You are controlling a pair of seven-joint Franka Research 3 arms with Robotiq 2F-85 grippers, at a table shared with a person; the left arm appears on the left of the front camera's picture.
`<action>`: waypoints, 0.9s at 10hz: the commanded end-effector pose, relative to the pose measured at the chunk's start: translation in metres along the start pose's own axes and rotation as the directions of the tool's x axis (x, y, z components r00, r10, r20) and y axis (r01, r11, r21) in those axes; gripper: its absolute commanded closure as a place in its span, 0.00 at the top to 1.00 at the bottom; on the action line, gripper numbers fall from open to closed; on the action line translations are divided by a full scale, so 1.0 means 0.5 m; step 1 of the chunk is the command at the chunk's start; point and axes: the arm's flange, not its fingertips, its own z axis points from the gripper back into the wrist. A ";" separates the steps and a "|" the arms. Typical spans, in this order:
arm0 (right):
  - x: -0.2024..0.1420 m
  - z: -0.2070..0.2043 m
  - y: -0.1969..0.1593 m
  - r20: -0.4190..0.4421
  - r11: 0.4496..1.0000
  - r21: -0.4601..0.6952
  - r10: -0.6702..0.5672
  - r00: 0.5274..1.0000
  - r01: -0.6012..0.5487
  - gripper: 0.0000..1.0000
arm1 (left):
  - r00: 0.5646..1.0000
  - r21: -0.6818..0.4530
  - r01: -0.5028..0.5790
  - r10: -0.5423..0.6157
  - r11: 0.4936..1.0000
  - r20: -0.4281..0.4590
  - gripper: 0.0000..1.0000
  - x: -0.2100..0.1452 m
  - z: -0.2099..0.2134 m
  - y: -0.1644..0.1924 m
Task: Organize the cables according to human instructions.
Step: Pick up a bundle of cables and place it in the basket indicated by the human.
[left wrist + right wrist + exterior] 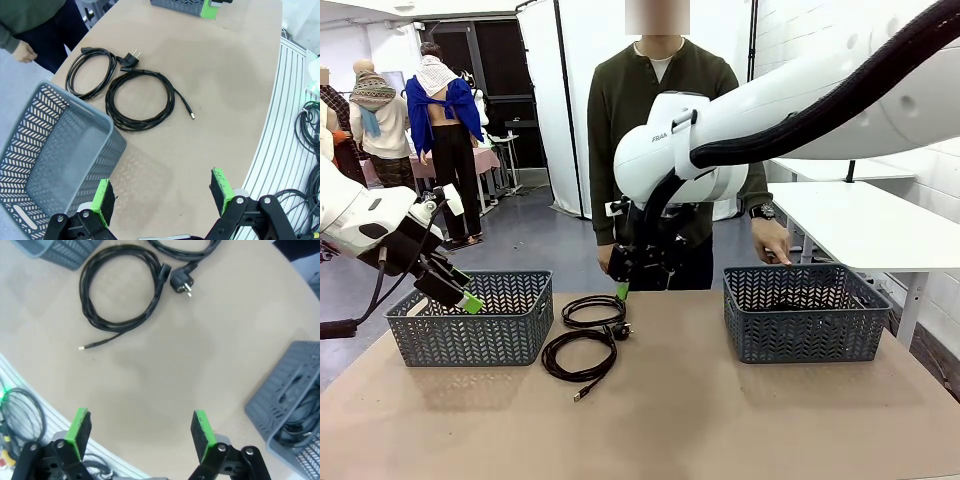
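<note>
Near strip of worktop point(720, 430) is bare, so there's plenty of swing room. Next back is the nearer cable point(578, 355), coiled flat mid-worktop, with its thin plug tail point(582, 396) pointing at the near edge. Just behind it lies the farther cable point(592, 311), coiled, with its mains plug point(620, 328) at the nearer coil. Touching or just beside, can't tell. Both sit between the left basket point(470, 335) and the right basket point(805, 335), closer to the left one. More cords point(295, 432) lie inside the right basket.

Left claw point(160, 192) is wide open with nothing in it, hanging by the left basket's rim. Right claw point(140, 427) is also wide open and empty, high above the worktop, nearer than the cables and to their right. Person's hand point(770, 240) is at the right basket's far rim.

Risks as I judge them:
- Pinching a single strand could let the coil unwind on the lift.
- The mains plug could drag the neighbouring coil along.
- The loose tail could snag a basket's mesh wall.
- A drop into the right basket risks contact with that hand.
- Both arms heading into the same gap could clash.
- The farther cable lies near the far edge, so a nudge could push it off. The open room is on the near side.
</note>
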 end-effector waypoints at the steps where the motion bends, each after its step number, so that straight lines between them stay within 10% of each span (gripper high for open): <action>1: 0.021 -0.008 0.011 -0.044 1.000 -0.020 -0.007 0.999 0.007 1.00 | 1.000 -0.017 0.014 -0.014 1.000 0.014 1.00 -0.008 -0.003 0.006; 9: 0.007 -0.001 0.003 -0.007 1.000 -0.001 0.002 1.000 -0.002 1.00 | 1.000 -0.017 0.014 -0.014 1.000 0.014 1.00 -0.008 -0.003 0.006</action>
